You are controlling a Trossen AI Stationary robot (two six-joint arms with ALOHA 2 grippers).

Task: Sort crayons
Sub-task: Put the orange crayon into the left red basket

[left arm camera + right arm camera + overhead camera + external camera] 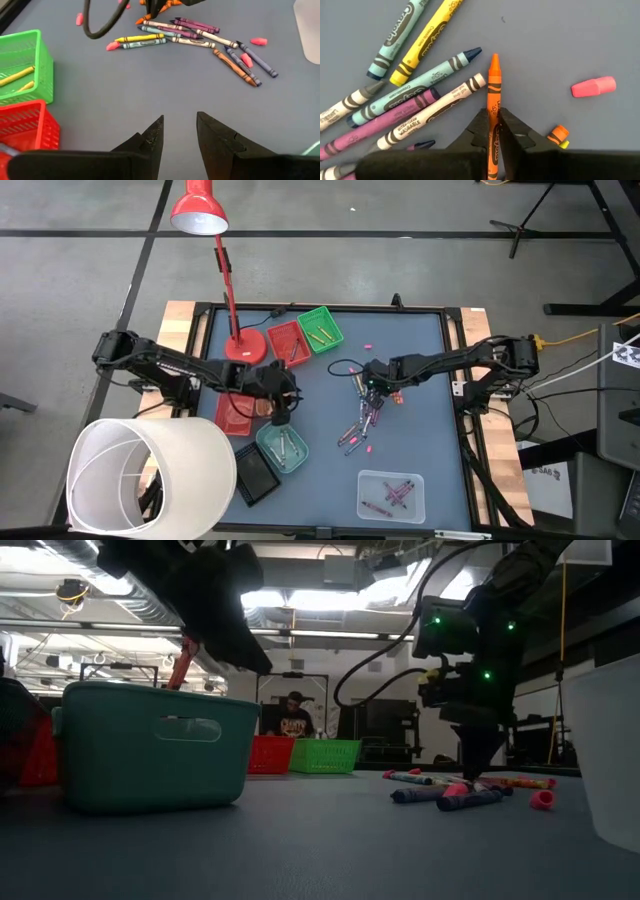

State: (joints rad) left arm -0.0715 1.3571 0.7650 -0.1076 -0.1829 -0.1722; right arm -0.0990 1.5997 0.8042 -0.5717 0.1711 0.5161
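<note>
Right pincer (492, 131) clamps an orange crayon (493, 85) at the 12 o'clock end of the crayons (362, 427) scattered mid-table (420, 430). Left pincer (179, 131), slightly parted and empty, hovers above bare table near the teal tray (283, 448).

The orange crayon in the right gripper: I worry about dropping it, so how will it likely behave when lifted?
The orange crayon looks thin, straight and stiff, so it should lift without drooping. The right gripper pinches its paper-wrapped side, which probably gives fair grip. Being round, it would likely roll if released flat.
</note>
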